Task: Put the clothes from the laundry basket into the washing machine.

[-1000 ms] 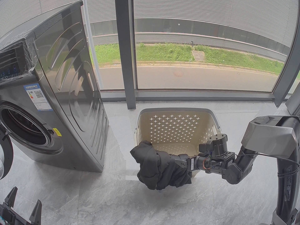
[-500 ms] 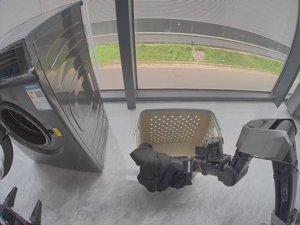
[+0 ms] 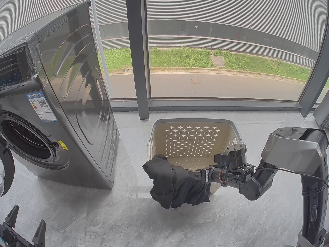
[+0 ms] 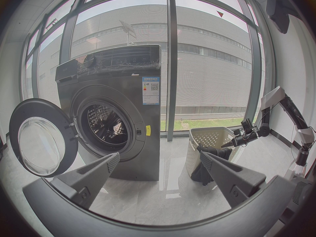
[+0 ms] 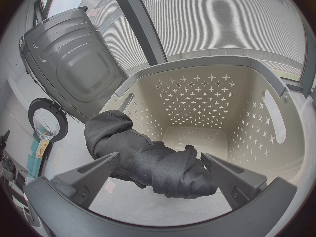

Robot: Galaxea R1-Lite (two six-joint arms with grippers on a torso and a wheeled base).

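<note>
Garment [image 3: 171, 186] drapes near rim of laundry basket [image 3: 192, 121], seemingly loose between wide-spread jaws of right gripper [image 5: 158, 158]; left gripper [image 4: 159, 155] gapes.

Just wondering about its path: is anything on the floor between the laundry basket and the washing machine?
No: the head view shows only bare floor between the laundry basket and the washing machine.

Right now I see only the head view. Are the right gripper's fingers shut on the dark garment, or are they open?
Observer: Open. The right wrist view shows the right gripper with fingers wide apart, the dark garment lying between them.
Operator: Is the washing machine door open enough?
Observer: Yes. In the left wrist view the door is swung fully aside from the drum opening.
</note>
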